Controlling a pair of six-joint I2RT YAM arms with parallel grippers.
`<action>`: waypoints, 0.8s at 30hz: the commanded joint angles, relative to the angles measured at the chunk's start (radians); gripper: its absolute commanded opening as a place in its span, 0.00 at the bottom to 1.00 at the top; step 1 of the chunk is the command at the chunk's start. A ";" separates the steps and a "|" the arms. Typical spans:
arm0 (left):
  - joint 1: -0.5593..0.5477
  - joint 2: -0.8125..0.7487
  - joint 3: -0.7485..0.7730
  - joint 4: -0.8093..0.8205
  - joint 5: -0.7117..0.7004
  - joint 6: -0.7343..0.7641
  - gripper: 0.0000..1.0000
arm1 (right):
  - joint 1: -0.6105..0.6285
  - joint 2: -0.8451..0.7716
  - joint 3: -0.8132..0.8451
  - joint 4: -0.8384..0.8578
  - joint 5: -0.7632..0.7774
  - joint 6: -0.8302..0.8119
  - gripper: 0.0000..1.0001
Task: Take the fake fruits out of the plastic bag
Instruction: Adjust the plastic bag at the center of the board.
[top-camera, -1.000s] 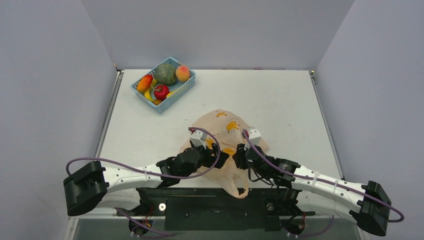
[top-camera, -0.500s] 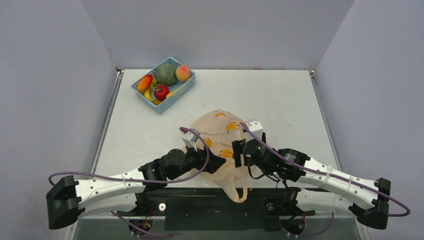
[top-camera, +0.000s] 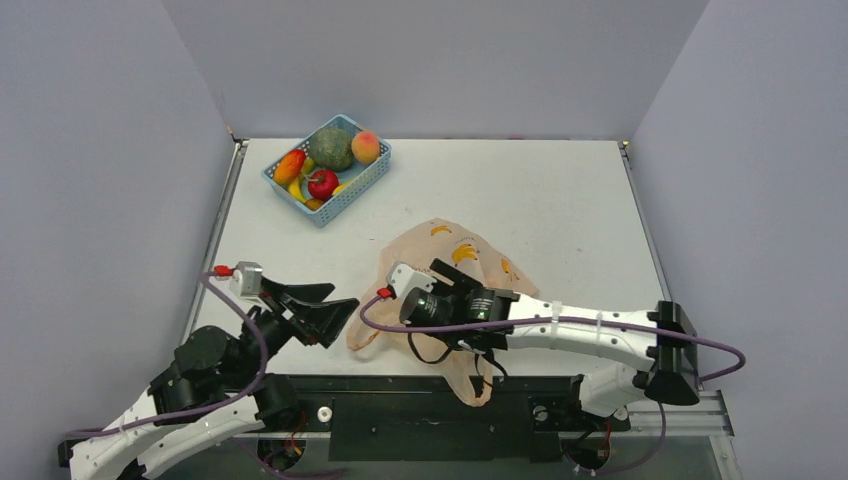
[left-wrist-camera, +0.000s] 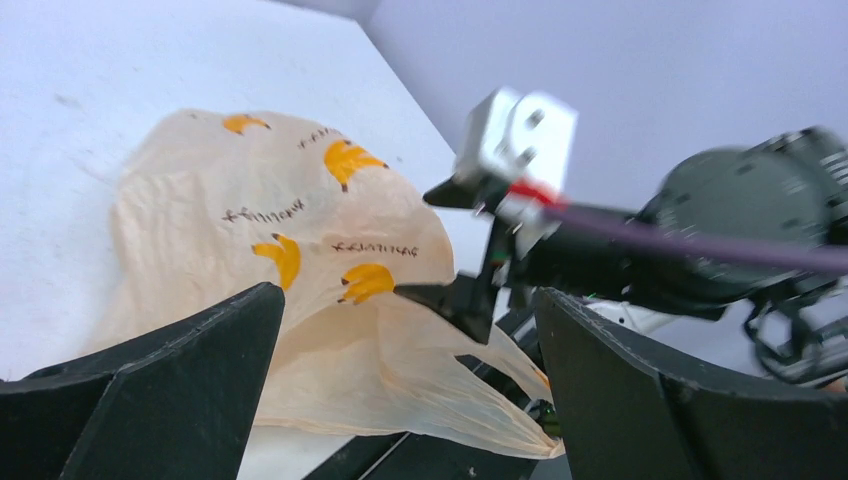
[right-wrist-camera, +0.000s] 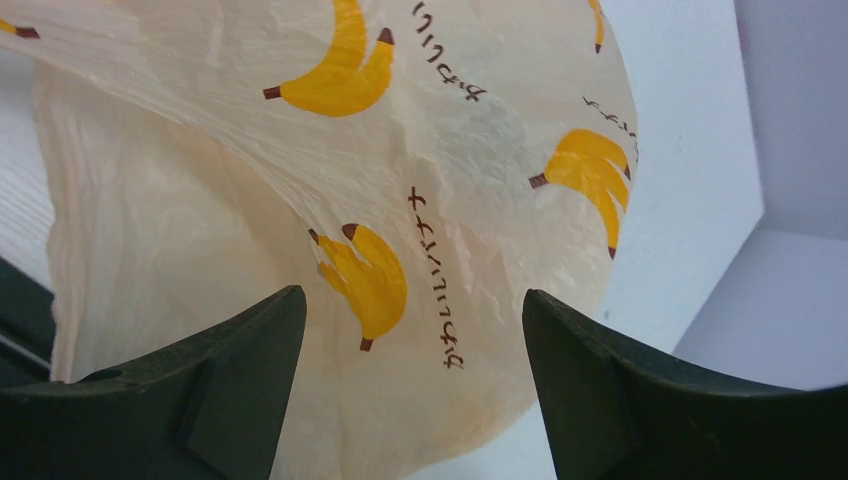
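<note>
Currently 1 plastic bag (top-camera: 470, 255), left tool (left-wrist-camera: 405, 295) spread, right tool (right-wrist-camera: 412, 298) spread over bag, 1 blue basket (top-camera: 345, 200)

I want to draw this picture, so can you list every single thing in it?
thin pale-orange plastic bag with banana prints: one, pale orange, crumpled at the table's near edge
blue mesh basket: one, blue, far left of the table
big rough green ball: one, dark green, in the basket
peach-pink toy fruit: one, peach, in the basket beside the ball
orange-red toy fruit: one, orange-red, at the basket's left end
shiny red apple: one, red, middle of the basket
yellow banana: one, yellow, partly hidden in the basket
white table: one, white
left gripper: one, black, open, left of the bag
right gripper: one, black, open, over the bag
</note>
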 joint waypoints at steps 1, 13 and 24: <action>0.004 -0.114 0.058 -0.210 -0.104 0.039 0.97 | 0.030 0.095 -0.012 0.106 0.096 -0.164 0.75; -0.011 -0.206 0.135 -0.349 -0.101 0.074 0.97 | 0.041 0.339 -0.037 0.331 0.427 -0.237 0.68; -0.018 -0.145 0.115 -0.354 -0.021 0.041 0.97 | -0.052 0.260 -0.075 0.604 0.359 -0.290 0.00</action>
